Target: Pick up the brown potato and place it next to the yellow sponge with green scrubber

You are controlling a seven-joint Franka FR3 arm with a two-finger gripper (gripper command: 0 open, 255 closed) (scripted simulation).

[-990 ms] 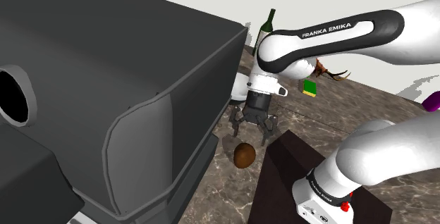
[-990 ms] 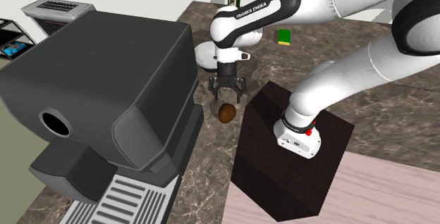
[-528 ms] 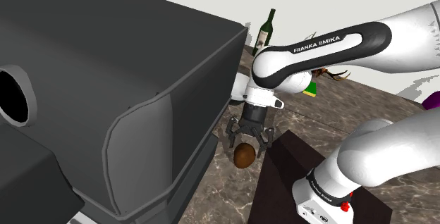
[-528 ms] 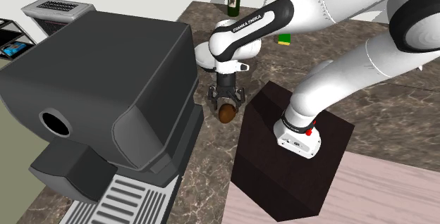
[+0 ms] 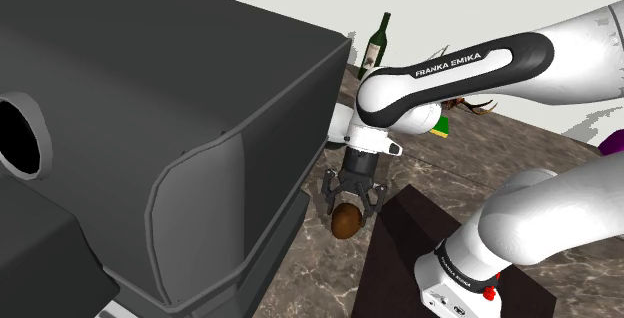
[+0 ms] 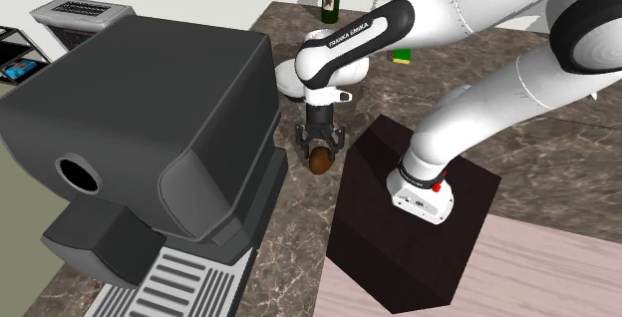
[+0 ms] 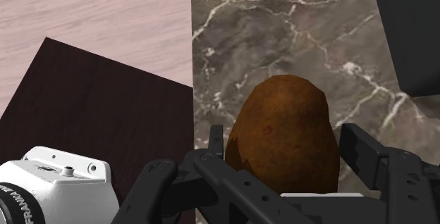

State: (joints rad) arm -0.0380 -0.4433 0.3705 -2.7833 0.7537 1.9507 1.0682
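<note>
Arm (image 5: 455,66): elbow bent, forearm near level, wrist pointing straight down at the worktop (image 5: 335,261).
Jaws: apart, straddling the potato (image 5: 345,222), not clasping it.
Potato: on the worktop; in the second exterior view the sponge (image 6: 401,56) lies well apart at 1 o'clock.

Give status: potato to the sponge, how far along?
Done: gripper is down over the potato, fingers either side. In hand: the grasp; a sliver of counter shows beside one finger, so not clasped, and the potato sits on the counter. Left: close, lift, carry to the sponge.
</note>
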